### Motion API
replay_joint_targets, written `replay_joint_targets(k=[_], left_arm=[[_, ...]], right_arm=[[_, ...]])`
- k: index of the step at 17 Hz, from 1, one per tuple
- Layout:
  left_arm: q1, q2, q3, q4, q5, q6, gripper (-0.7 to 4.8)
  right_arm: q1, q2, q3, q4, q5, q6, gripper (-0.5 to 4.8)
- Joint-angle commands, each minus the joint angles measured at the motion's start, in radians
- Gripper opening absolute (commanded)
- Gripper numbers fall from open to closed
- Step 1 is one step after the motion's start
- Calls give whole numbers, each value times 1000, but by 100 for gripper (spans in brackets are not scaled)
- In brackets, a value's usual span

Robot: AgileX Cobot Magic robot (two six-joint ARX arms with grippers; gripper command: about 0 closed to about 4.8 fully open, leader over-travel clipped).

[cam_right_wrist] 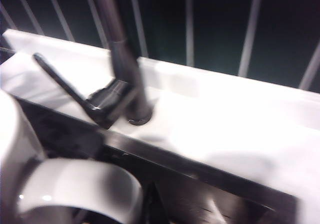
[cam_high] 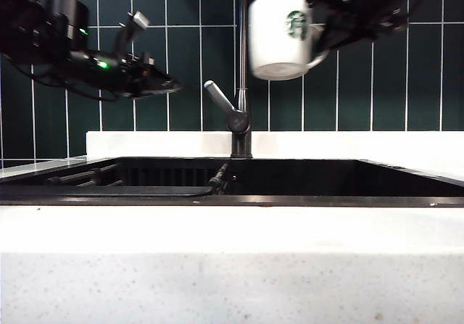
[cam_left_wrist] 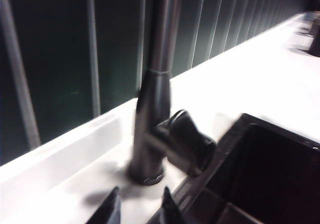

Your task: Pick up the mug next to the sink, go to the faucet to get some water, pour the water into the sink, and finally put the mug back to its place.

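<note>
The right gripper, high at the upper right of the exterior view, has its jaws closed on the white side handle of the white ceramic cylindrical mug with the green round logo, holding it in the air just right of the tall slim dark grey metal faucet pipe, open mouth tilted away from the camera and base showing. In the right wrist view the mug's curved handle fills the near corner, with the faucet's base and angled lever beyond it on the white speckled stone ledge. The left gripper hovers on the left, level with the faucet's lever and well apart from the mug; its two dark fingertips stand partly apart with nothing between them, pointed at the faucet's base. Below both lies the wide rectangular black sink, its dark metal rim framed by white stone.
</note>
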Motion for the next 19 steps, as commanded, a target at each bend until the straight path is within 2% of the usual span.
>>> replay_joint_targets(k=[1,4,8,11,13,19], left_arm=[[-19,58,92,-7,71,-16,103],[-34,131,203,-40,103,-24,122],[-60,171,254,-35,153,-24,122],[-89,174,257,-16,166,3,122],[-98,174,257,-5,157,3,165],[-100,174,257,-15,282,-45,184]], right_arm=[[30,3,28,93,-46,71,-1],[55,35,100,73,-65,82,-1],[64,57,155,62,-75,82,-1],[68,62,165,40,-93,82,-1],[68,62,164,18,-95,79,-1],[68,63,164,11,-94,70,-1]])
